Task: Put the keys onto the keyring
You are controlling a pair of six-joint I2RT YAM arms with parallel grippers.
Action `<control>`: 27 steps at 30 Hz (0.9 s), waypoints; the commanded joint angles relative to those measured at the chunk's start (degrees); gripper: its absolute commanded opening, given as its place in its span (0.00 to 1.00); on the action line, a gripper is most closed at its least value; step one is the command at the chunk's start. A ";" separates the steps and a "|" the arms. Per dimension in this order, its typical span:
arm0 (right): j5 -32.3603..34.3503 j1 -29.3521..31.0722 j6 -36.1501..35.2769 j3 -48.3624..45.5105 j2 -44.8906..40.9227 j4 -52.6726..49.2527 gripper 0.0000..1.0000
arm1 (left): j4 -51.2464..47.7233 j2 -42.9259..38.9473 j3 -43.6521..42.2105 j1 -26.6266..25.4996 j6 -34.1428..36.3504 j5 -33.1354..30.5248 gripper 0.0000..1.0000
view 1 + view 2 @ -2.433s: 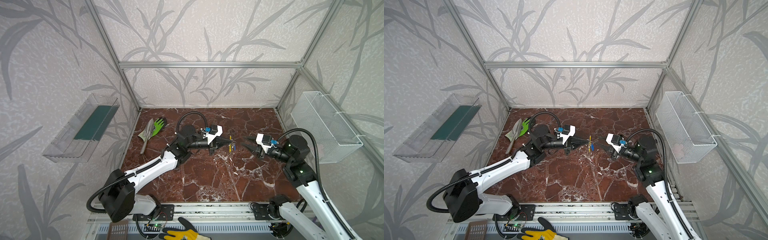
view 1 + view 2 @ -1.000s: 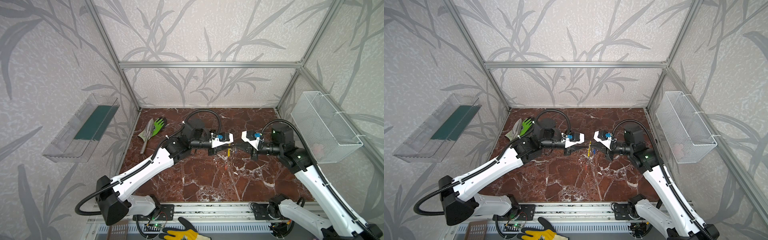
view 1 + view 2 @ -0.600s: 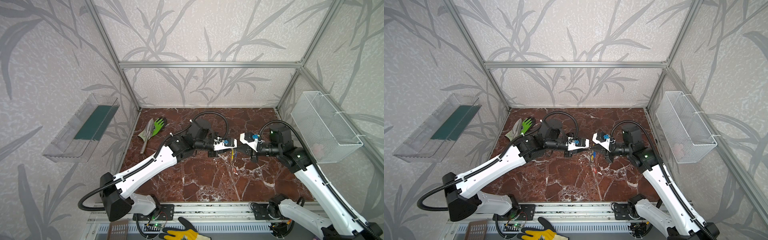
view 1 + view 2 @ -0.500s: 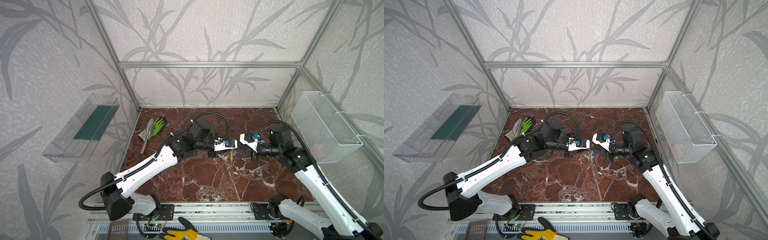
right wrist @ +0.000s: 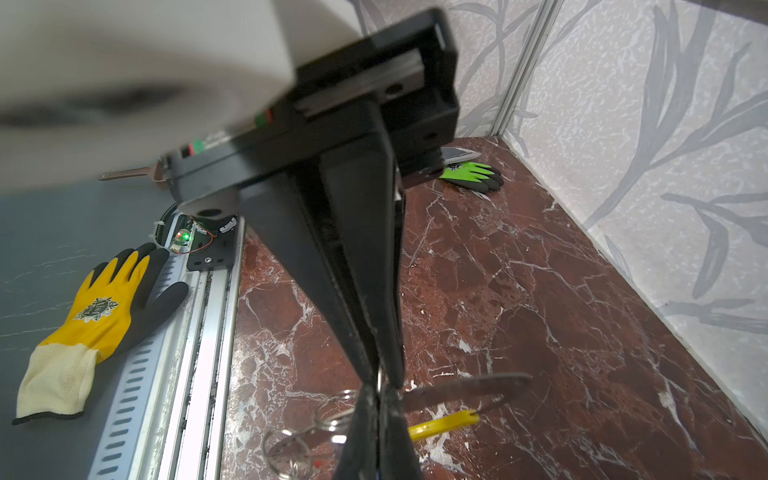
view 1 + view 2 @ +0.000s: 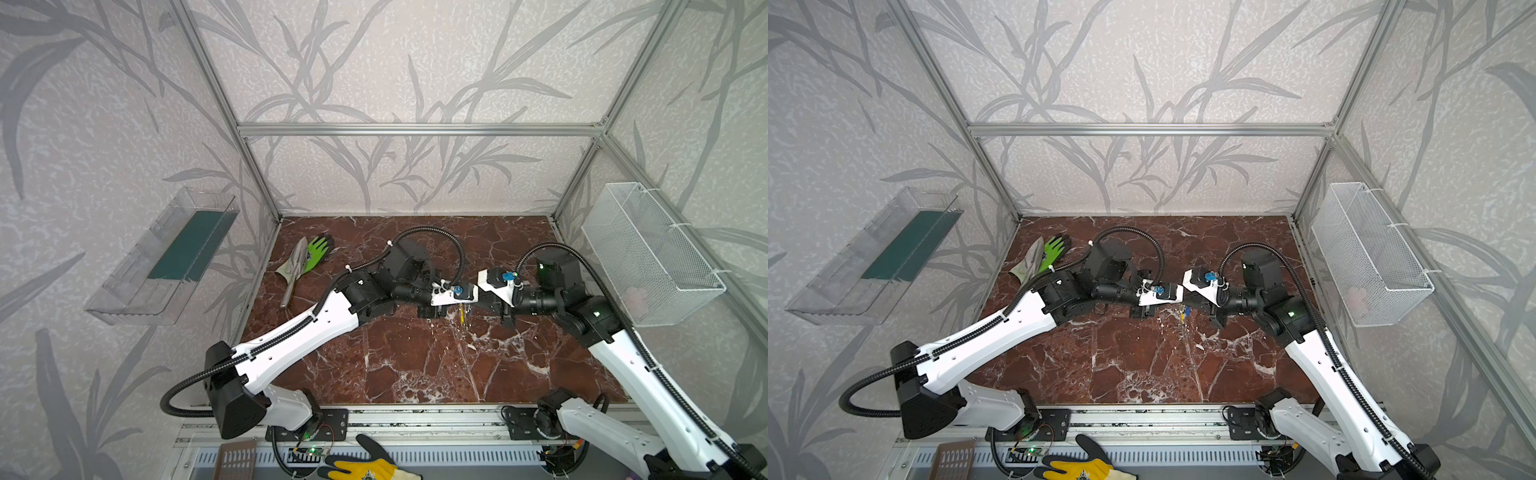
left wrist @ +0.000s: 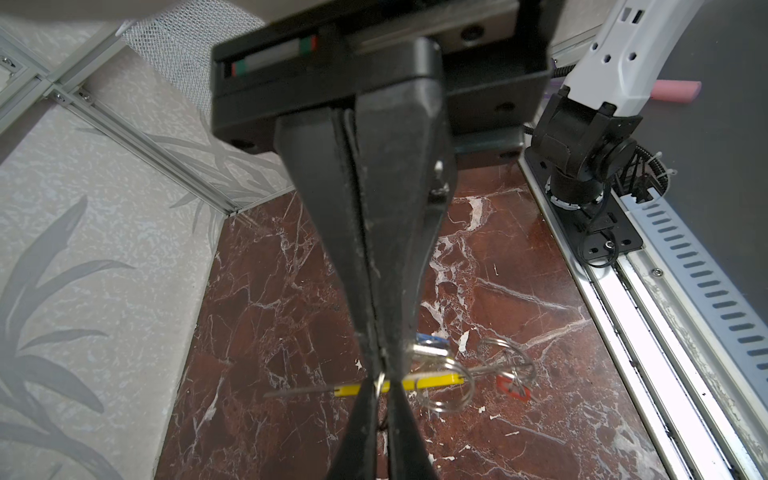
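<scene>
Item: keyring [image 7: 432, 380], thin grey hoop with yellow arc, held off the surface [image 6: 415, 365] near its middle; left end effector [image 7: 380, 374], pointing toward three o'clock in both top views, was pinched fully closed on the hoop at the yellow arc; right end effector [image 5: 379, 388], pointing toward nine o'clock, was clamped on the same wire, tip to tip, probably to steady or spread it for threading; blue-tagged key [image 7: 430, 343] and red-tagged key [image 7: 510, 390], with small split rings, sat just beside the grip; whether either was threaded could not be told.
</scene>
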 commanded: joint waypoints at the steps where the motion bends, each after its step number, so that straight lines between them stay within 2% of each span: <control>1: 0.73 0.49 0.35 0.23 -1.27 2.46 0.02 | 0.51 0.10 1.20 -0.57 0.10 2.13 0.00; 3: 3.27 0.51 0.71 -1.10 -2.50 4.13 0.24 | 2.61 -0.46 0.27 -0.48 -1.63 2.12 0.00; 7: 8.89 0.44 2.16 -5.56 -6.47 8.75 0.35 | 6.75 -1.74 -1.42 0.38 -5.72 2.32 0.00; 15: 11.06 0.37 6.11 -11.46 -10.35 15.21 0.37 | 15.52 -4.34 -4.93 2.28 -12.56 5.17 0.00; 27: 7.08 0.37 11.05 -14.13 -9.54 26.17 0.36 | 25.93 -5.78 -9.07 3.83 -20.29 7.24 0.00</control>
